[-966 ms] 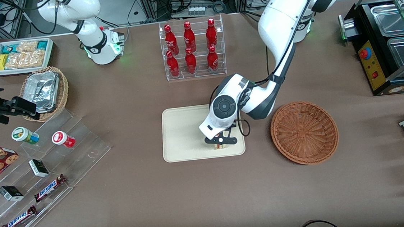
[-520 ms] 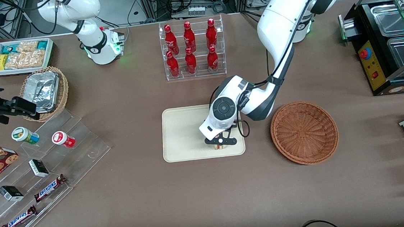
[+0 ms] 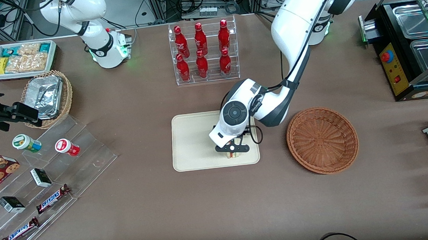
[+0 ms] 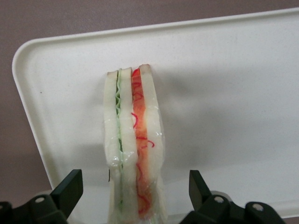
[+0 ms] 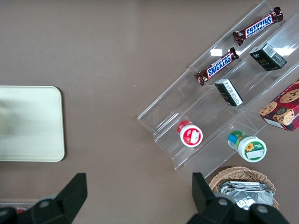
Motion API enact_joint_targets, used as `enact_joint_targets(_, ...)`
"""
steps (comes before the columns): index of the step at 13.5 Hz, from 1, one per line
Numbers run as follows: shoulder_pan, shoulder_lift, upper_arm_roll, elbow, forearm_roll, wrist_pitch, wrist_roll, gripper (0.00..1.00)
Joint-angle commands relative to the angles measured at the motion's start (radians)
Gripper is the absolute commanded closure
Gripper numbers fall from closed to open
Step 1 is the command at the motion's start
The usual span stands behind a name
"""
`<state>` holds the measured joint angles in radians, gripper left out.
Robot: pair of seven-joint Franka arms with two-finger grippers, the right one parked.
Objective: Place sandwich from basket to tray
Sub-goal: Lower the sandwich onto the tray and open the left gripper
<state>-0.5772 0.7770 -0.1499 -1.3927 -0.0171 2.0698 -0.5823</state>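
Front view
Table: a brown table (image 3: 148, 201) is seen, with a rack of red bottles (image 3: 203, 52) farther from the camera than the tray (image 3: 193, 144).
Gripper: the gripper (image 3: 233, 151) is held low over the tray, toward the side nearest the basket (image 3: 322, 140).
Sandwich: the sandwich (image 3: 233, 155) is seen under the gripper, on the tray.

Left wrist view
Fingers: the fingers (image 4: 70, 189) are spread apart, one on each side of the sandwich (image 4: 133, 140), not touching it.
Sandwich: it is stood on the tray (image 4: 224, 93), near a rounded corner.

Right wrist view
Shelf: candy bars (image 5: 219, 65) are laid on clear steps.
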Motion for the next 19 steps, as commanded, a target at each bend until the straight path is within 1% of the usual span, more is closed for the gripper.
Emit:
enact_joint_targets(1, -0.012, -0.001, 0.019, 0.034, -0.003, -0.010, -0.013, 0.00)
enact_joint_targets(5, -0.006, -0.024, 0.021, 0.043, -0.009, -0.045, -0.024, 0.00)
enact_joint_targets(8, -0.003, -0.059, 0.024, 0.044, 0.002, -0.054, -0.016, 0.00)
enact_joint_targets(10, 0.046, -0.088, 0.023, 0.044, -0.003, -0.101, 0.015, 0.00)
enact_joint_targets(12, 0.059, -0.137, 0.023, 0.041, 0.002, -0.126, 0.053, 0.00)
enact_joint_targets(17, 0.150, -0.243, 0.023, 0.032, 0.005, -0.264, 0.058, 0.00)
enact_joint_targets(19, 0.190, -0.283, 0.023, 0.031, 0.005, -0.293, 0.056, 0.00)
